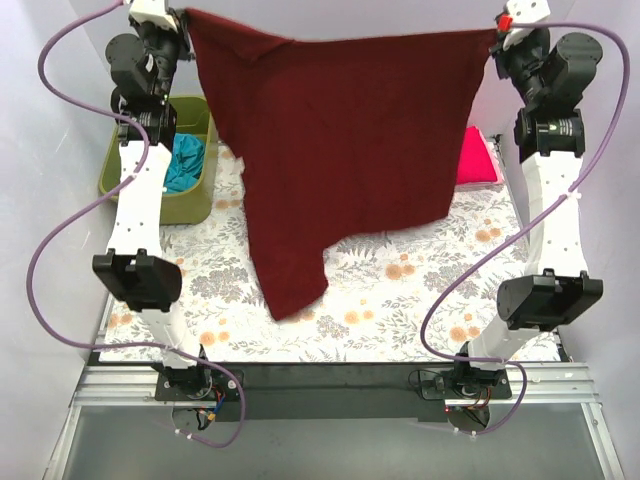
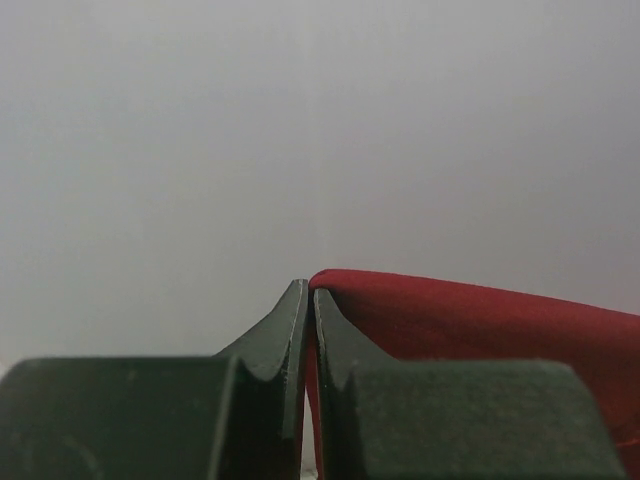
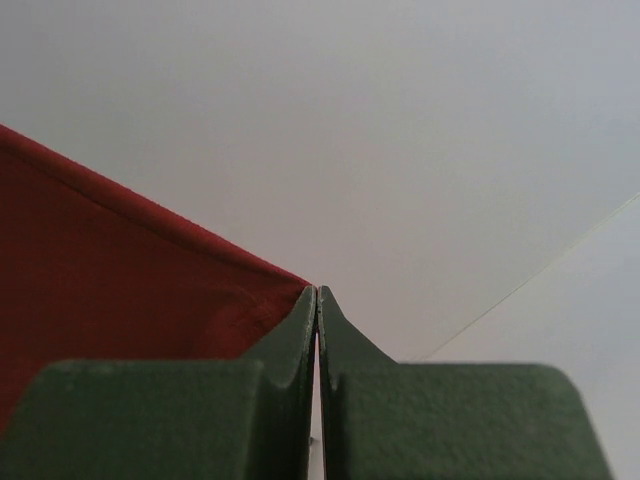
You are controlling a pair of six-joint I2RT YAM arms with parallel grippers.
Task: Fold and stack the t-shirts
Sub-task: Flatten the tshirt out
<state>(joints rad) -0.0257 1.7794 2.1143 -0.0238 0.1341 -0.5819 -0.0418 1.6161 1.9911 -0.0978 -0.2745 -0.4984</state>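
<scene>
The dark maroon t-shirt [image 1: 340, 140] hangs stretched in the air between my two grippers, high over the table's far side, one lower corner drooping towards the table. My left gripper [image 1: 183, 18] is shut on its upper left corner; the cloth [image 2: 480, 330] shows pinched beside the fingers in the left wrist view. My right gripper [image 1: 497, 36] is shut on its upper right corner, with the cloth [image 3: 120, 270] at the left of the right wrist view. A bright pink-red t-shirt [image 1: 478, 158] lies folded at the far right. A teal t-shirt [image 1: 184, 160] sits in the bin.
An olive-green bin [image 1: 188, 205] stands at the far left, next to my left arm. The floral table cover [image 1: 400, 300] spreads over the table. White walls close in on the left, right and back.
</scene>
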